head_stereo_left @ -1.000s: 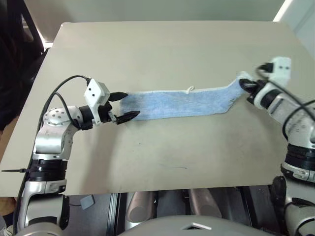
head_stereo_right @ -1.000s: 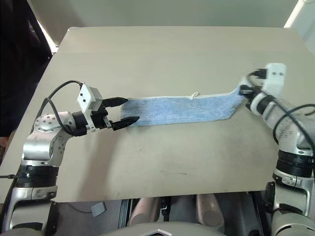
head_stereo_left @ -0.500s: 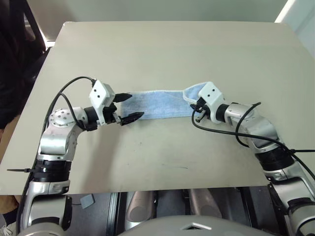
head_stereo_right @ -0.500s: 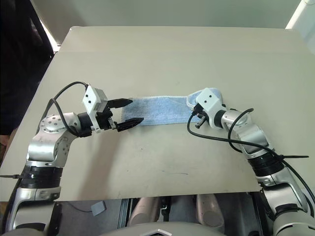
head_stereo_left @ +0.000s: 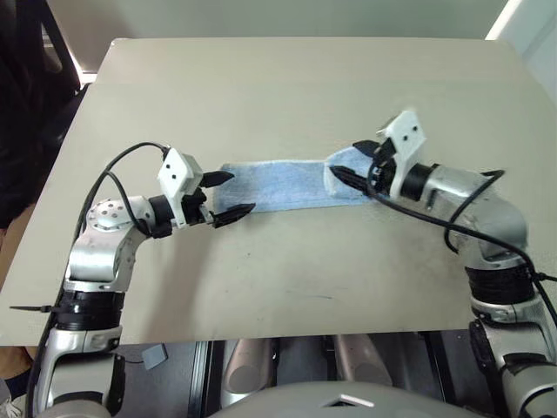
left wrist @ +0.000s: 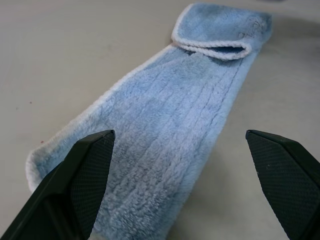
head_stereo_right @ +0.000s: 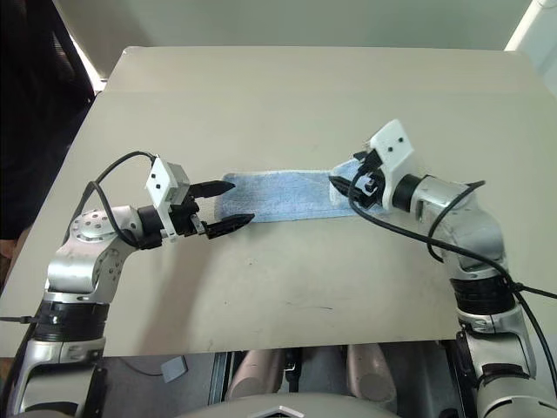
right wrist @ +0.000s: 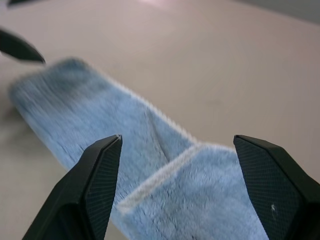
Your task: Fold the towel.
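Surface: beige table (head_stereo_left: pixel 287 96), bare around the cloth.
Towel (head_stereo_left: pixel 278 185): mid-table; three-o'clock end lapped over itself.
Right gripper (head_stereo_left: pixel 348 161): jaws spread above the flap.
Left gripper (head_stereo_left: pixel 231 193): jaws spread at the nine-o'clock end.
Advice: lift clear gently, then square the edges.

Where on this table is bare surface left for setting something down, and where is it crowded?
Free: the wide stretch of table beyond the towel, and the strip between towel and near edge. Crowded: the towel's band, with the left claw open at one end and the right claw open over the folded-over end.
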`<action>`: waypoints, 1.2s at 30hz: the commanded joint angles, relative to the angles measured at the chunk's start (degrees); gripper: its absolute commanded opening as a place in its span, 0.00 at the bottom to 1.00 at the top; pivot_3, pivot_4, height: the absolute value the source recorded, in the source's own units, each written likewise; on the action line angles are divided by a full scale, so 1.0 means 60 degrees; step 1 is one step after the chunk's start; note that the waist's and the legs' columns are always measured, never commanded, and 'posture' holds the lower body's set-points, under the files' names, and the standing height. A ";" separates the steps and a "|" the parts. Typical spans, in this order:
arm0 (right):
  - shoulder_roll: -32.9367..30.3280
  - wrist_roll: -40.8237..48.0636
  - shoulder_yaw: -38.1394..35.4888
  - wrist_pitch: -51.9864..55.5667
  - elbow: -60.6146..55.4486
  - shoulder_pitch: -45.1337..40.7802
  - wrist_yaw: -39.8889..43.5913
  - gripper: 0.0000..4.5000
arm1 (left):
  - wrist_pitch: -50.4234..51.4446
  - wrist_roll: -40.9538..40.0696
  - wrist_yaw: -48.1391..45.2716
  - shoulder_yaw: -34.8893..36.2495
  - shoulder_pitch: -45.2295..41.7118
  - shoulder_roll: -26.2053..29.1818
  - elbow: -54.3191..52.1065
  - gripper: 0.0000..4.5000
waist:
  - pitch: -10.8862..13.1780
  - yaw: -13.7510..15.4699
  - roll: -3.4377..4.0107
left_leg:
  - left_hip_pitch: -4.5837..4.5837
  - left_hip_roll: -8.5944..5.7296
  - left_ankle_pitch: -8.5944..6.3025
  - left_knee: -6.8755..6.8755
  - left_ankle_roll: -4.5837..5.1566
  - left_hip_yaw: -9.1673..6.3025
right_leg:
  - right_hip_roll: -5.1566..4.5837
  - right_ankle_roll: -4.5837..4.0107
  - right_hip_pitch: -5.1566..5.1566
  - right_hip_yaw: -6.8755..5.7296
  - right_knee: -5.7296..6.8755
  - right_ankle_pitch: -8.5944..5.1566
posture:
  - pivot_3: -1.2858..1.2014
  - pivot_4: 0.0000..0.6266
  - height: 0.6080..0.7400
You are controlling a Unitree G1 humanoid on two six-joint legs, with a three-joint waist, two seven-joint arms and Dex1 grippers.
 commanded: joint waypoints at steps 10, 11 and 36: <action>0.0885 -0.1609 0.0196 -0.2027 0.3562 -0.0110 -0.0719 0.33 | 0.0810 -0.0834 0.0588 0.0489 0.0443 -0.0276 -0.1022 1.00 | -0.0002 -0.0023 -0.0003 | 0.0051 0.0001 0.0005 -0.0017 -0.0002 -0.0001 | -0.0001 -0.0007 0.0029 0.0005 0.0005 0.0004 | 0.52 0.24 0.97; 0.0973 -0.1824 0.0345 -0.2285 0.4042 -0.0062 -0.0686 0.25 | 0.0923 -0.0948 0.0676 0.0586 0.0529 -0.0306 -0.1118 1.00 | -0.0002 -0.0024 -0.0003 | 0.0053 0.0002 0.0004 -0.0019 -0.0004 -0.0001 | -0.0001 -0.0008 0.0028 0.0005 0.0007 0.0003 | 0.52 0.24 0.97; 0.0318 -0.2178 -0.0019 -0.4601 0.2369 -0.0432 0.0752 0.00 | 0.5994 -0.7991 0.8690 0.4094 0.3331 -0.3022 -0.3905 1.00 | 0.0001 -0.0093 0.0000 | 0.0165 0.0006 -0.0004 -0.0041 -0.0031 -0.0001 | 0.0010 -0.0016 0.0157 0.0003 -0.0018 -0.0031 | 0.52 0.24 0.97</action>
